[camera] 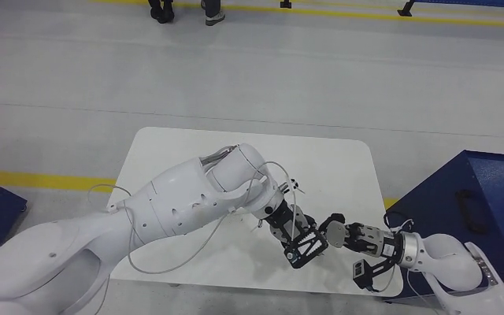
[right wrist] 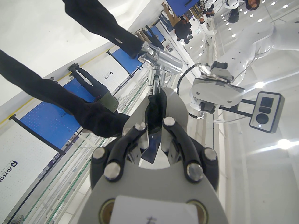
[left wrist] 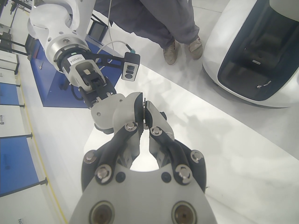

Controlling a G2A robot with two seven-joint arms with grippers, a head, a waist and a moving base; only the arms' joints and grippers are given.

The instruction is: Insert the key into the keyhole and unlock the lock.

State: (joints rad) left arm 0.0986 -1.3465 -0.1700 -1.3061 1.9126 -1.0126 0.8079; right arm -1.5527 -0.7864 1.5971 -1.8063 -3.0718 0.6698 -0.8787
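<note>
Smooth white shells are covering both arms (camera: 189,201), with thin white cables (left wrist: 109,12) trailing alongside. Black links with silver screws (left wrist: 130,127) are forming the left gripper (left wrist: 144,109) and right gripper (right wrist: 155,94), carrying grey fingers (left wrist: 161,120).

The white table (camera: 181,150) stands on a grey floor. A blue cabinet (camera: 461,197) sits beside its right edge. A yellow floor line (camera: 47,180) runs past its left edge.

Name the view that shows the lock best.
Right wrist view: the silver lock stands clear beyond the right tool. Top view: too small to tell. Left wrist view: the left tool blocks it.
</note>
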